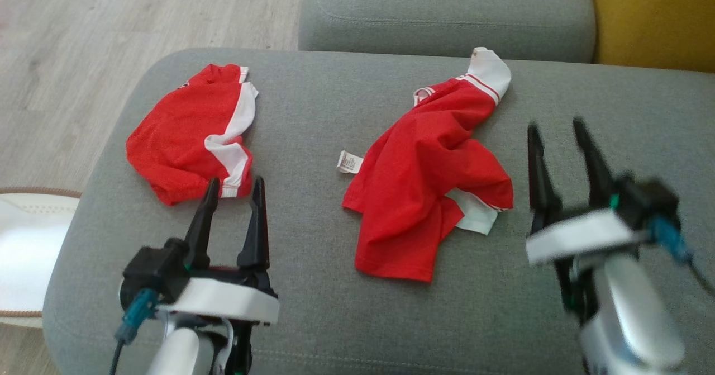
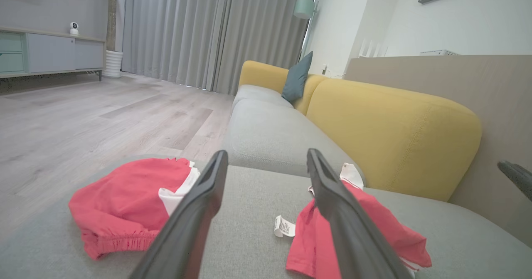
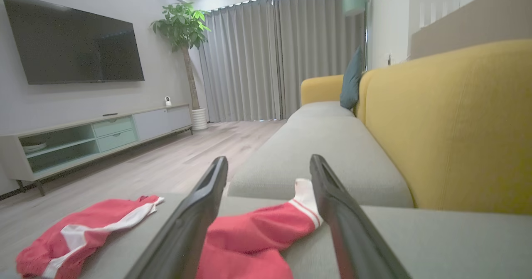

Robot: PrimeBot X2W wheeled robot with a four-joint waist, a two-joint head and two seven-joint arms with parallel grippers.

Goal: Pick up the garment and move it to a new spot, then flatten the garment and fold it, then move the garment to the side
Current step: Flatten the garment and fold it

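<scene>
Lying crumpled on grey cushion [image 1: 313,224], red shirt [image 1: 424,185], white cuff [image 1: 491,70]; left claw [image 1: 235,181], right claw [image 1: 556,123] apart

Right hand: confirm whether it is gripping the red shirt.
No, the right hand stands open beside the red shirt, clear of the cloth.

Grey sofa [image 1: 313,112] — yellow backrest [image 2: 395,137], grey curtains [image 3: 257,62].

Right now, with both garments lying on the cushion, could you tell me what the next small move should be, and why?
Probably ease the right gripper left and down toward the nearest edge of the crumpled red shirt: its fingers are open and empty, beside the shirt, which lies unflattened on the grey cushion.
</scene>
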